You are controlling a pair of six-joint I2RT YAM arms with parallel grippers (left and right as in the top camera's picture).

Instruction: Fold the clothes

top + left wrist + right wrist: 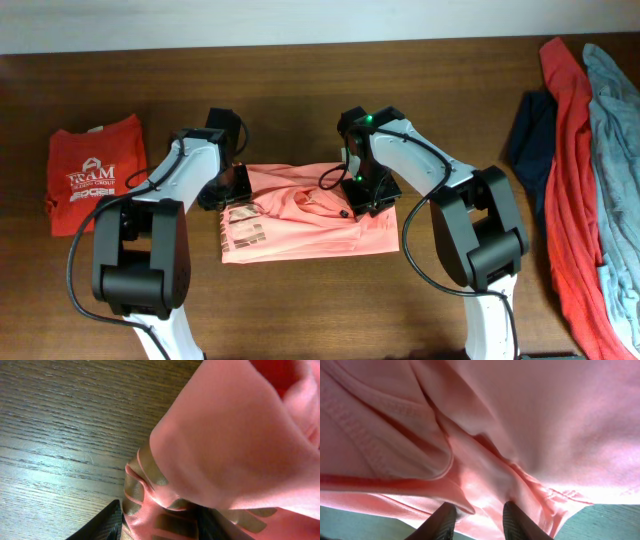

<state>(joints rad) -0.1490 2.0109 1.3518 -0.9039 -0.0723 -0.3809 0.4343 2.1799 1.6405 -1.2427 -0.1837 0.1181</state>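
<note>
My left gripper point(232, 188) part open at the salmon-pink shirt's point(300, 225) left edge, my right gripper point(362, 192) part open over its right side, shirt mid-table point(300, 300), red lettered shirt point(92, 180) far left, other clothes point(580, 150) piled far right.

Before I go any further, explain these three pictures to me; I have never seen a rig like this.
Two robot arms stand at a wooden table. One picture looks down from above; the other two come from cameras on the arms' wrists. Between the arms lies a salmon-pink shirt. The left gripper and right gripper each have their jaws part open at its cloth, which fills much of both close-ups. A red shirt with white lettering lies to the left, and a heap of red, grey-blue and navy clothes to the right.
</note>
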